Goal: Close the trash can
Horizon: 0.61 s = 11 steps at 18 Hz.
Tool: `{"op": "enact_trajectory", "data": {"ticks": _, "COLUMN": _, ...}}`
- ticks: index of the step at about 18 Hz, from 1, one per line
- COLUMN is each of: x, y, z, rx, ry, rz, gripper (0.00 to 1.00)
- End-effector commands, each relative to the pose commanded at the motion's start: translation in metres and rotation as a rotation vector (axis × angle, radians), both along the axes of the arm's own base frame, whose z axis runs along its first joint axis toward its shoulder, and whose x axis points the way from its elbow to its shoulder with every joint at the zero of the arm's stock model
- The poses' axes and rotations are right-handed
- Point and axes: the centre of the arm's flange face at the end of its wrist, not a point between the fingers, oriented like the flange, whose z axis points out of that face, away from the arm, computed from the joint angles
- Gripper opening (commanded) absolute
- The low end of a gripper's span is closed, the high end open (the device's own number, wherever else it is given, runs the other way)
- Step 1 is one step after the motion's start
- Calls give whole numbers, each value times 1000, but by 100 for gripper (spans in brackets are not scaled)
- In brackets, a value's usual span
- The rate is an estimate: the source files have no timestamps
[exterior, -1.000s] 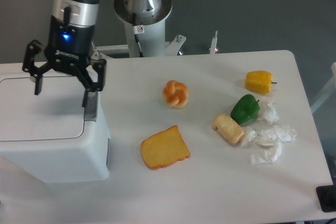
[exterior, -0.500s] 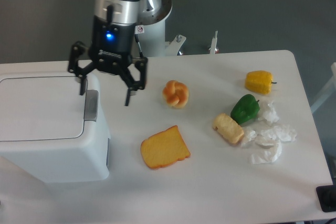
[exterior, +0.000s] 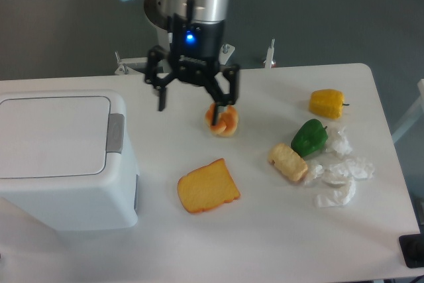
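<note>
Trash can (exterior: 63, 157): lid flat down. My end effector (exterior: 189, 106): released, empty, hanging right of it, above the bench (exterior: 265, 230).

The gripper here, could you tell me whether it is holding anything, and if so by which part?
Nothing is held: the gripper hangs open above the table, its fingers apart and empty.

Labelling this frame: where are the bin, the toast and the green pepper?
bin (exterior: 53, 137), fixed camera, middle of its lid
toast (exterior: 207, 186), fixed camera, middle of the slice
green pepper (exterior: 309, 137), fixed camera, its body
</note>
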Motion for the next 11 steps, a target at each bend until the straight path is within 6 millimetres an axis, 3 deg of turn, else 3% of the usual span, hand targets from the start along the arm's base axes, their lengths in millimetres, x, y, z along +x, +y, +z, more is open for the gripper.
{"op": "enact_trajectory", "data": {"ticks": 11, "x": -71, "y": -89, "z": -10, "rx": -208, "ry": 134, "rz": -336, "gripper": 100}}
